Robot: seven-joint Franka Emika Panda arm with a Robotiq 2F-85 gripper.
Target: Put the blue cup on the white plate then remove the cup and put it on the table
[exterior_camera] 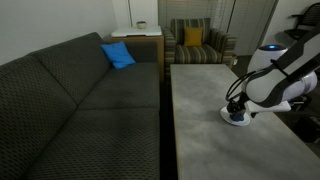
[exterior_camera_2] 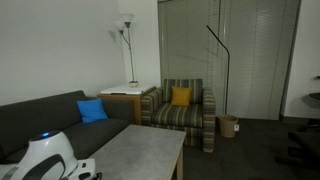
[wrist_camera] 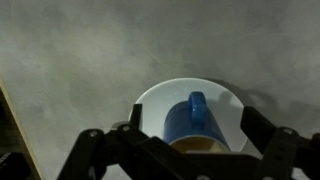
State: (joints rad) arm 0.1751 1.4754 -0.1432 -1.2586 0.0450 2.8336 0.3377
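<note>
In the wrist view the blue cup [wrist_camera: 195, 122] stands upright on the white plate [wrist_camera: 155, 105], its handle pointing away from the camera and its tan inside showing. My gripper [wrist_camera: 192, 112] is open. Its two fingers straddle the cup, with a gap on each side. In an exterior view the gripper [exterior_camera: 237, 106] hangs over the cup [exterior_camera: 238, 114] and the plate [exterior_camera: 229, 120], near the right edge of the grey stone-like table [exterior_camera: 200, 110]. In the other exterior view the white arm and the table [exterior_camera_2: 140, 150] show; cup and plate are hidden.
A dark sofa [exterior_camera: 90, 90] with a blue cushion [exterior_camera: 118, 55] runs along the table's long side. A striped armchair [exterior_camera: 195, 45] stands beyond the far end, beside a wooden side table [exterior_camera: 140, 38]. A floor lamp [exterior_camera_2: 125, 45] stands behind.
</note>
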